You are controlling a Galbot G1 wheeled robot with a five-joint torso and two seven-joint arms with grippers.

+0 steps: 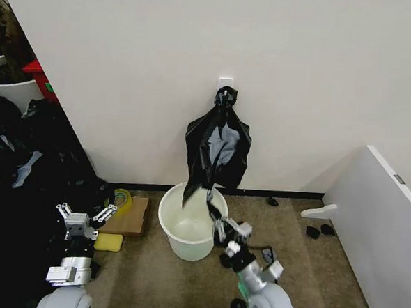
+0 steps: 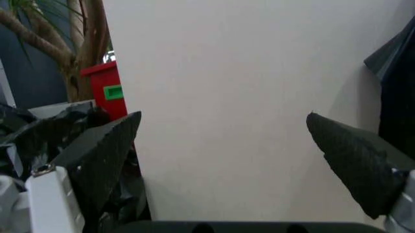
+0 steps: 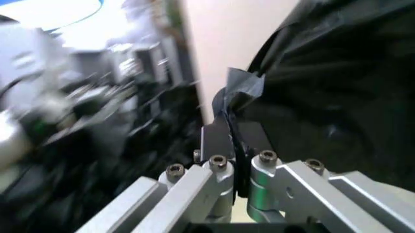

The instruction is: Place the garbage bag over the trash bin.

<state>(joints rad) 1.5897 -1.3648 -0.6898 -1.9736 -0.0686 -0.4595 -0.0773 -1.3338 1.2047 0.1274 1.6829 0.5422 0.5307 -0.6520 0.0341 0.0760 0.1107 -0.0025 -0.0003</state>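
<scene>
Right claw [image 1: 220,223], closed on a trailing black strip of the garbage bag [image 1: 216,153], beside the rim of the trash bin [image 1: 189,226]. The bag hangs bunched from a wall hook [image 1: 226,84], above the bin; fitting not yet begun. Left claw [image 1: 86,214], spread wide and empty, well apart.

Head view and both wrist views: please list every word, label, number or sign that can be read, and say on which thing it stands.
No text can be read.
Red box: it carries a green label, too small and blurred to read.
Garbage bag, trash bin, wall hook: no printing shows.
Left tool and right tool: no markings show.
</scene>
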